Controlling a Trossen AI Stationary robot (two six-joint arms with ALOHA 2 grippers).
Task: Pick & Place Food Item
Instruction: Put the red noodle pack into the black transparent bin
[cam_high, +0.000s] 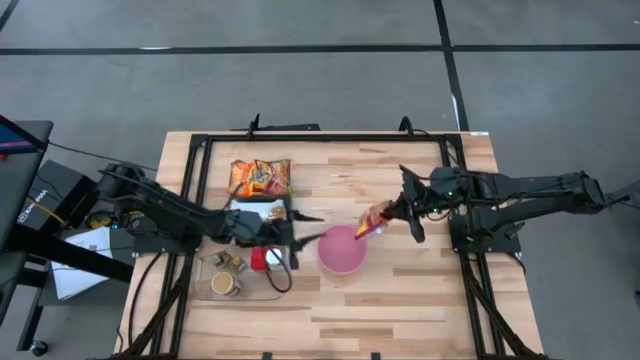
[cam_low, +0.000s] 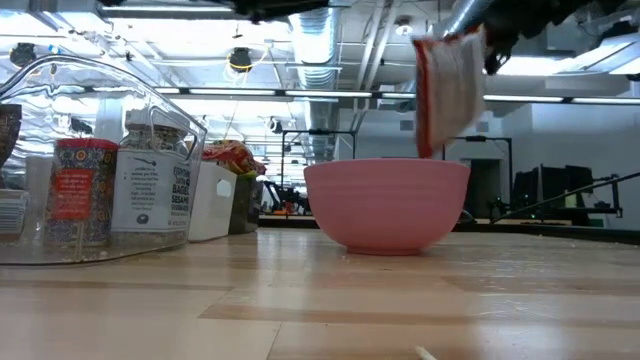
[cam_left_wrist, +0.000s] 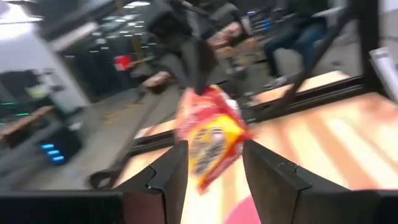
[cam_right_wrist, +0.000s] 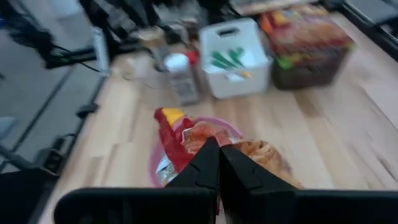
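Observation:
A red and yellow snack packet hangs over the right rim of a pink bowl that stands on the wooden table. My right gripper is shut on the packet, reaching in from the table's right. My left gripper is level at the bowl's left side and points toward the packet. Its fingers are open with nothing between them, and it stays apart from the packet. In the low view the packet hangs above the bowl. My right gripper pinches the packet's crumpled upper end between its two shut fingers. The fingers come from the table's right, slanting down. The packet hangs below them, lifted clear, with its lower end just above the bowl's rim.
A clear tray with spice jars, a white container and a basket of orange snack bags stand left of the bowl. A black frame rings the table. Bare wood lies near and right of the bowl.

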